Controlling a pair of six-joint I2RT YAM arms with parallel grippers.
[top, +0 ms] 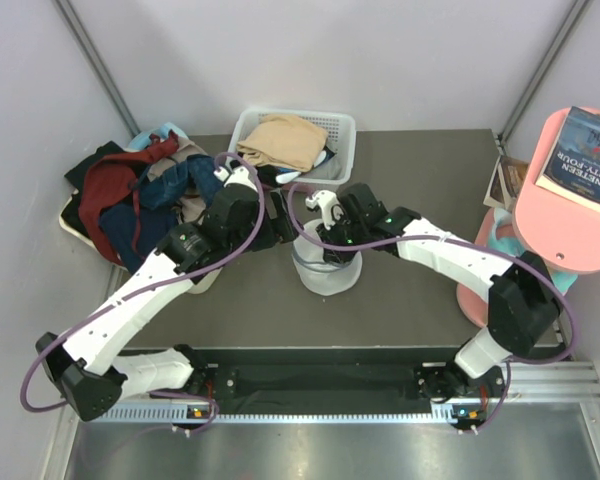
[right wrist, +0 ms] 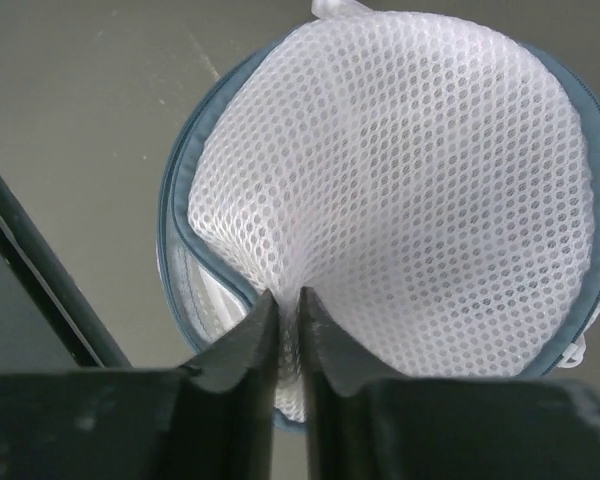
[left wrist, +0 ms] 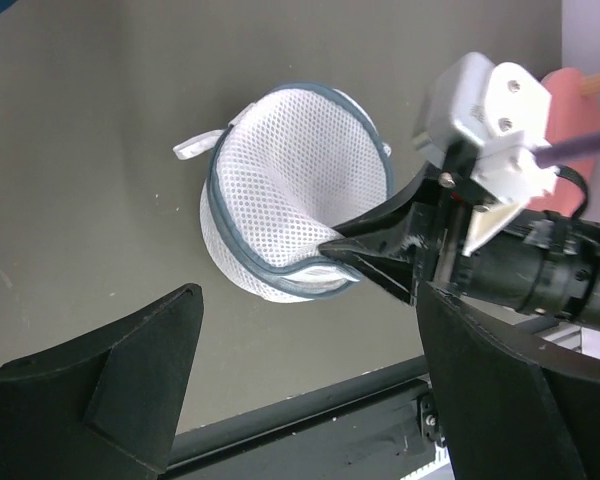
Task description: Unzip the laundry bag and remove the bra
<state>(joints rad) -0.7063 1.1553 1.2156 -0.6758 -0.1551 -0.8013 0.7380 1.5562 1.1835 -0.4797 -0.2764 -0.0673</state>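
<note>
The laundry bag (top: 328,272), a round white mesh pouch with grey-blue trim, stands at the table's middle. My right gripper (right wrist: 288,295) is shut on a fold of its mesh lid (right wrist: 410,180) at the near rim, bunching the mesh. In the left wrist view, the right gripper (left wrist: 332,246) pinches the bag (left wrist: 290,190) at its lower right edge. On the pinched side the lid's trim stands apart from the wall's trim. My left gripper (left wrist: 305,300) hangs open above the table just beside the bag, holding nothing. The bra is hidden.
A white slotted basket (top: 338,128) with a tan garment (top: 280,140) stands at the back. A heap of dark red and blue clothes (top: 140,195) fills the back left. A pink stool (top: 555,215) with a book (top: 590,160) stands at right. A black rail (left wrist: 310,420) lines the near edge.
</note>
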